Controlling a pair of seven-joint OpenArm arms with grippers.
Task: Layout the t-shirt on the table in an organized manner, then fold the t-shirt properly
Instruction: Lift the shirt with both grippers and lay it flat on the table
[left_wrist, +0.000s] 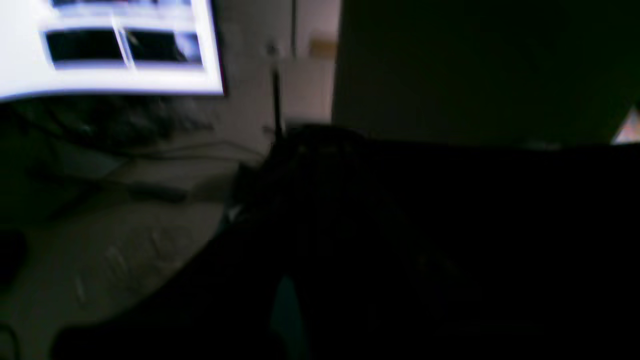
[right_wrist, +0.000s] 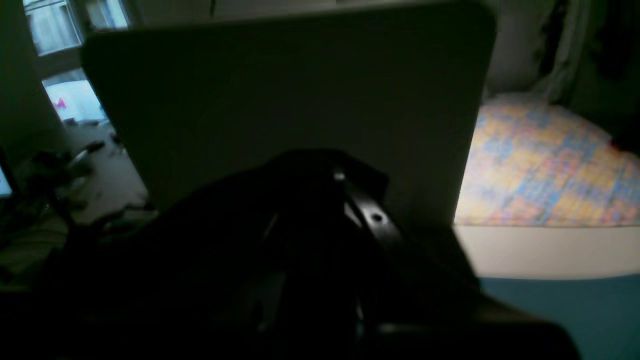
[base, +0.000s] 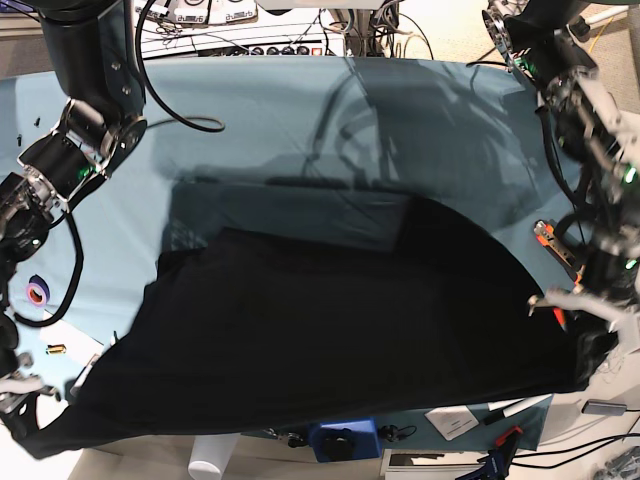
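The t-shirt (base: 320, 330) is held stretched out as a wide black sheet above the near half of the table (base: 300, 110), whose teal cloth is seen bare beyond it. One lower corner is pinched by the right gripper (base: 22, 400) at the base view's left edge, and the opposite corner is clamped by the left gripper (base: 590, 350) at the right edge. Both sets of jaws are closed tightly on the fabric. A shadow of the shirt is cast on the cloth behind. Both wrist views are largely filled by dark fabric (right_wrist: 280, 240).
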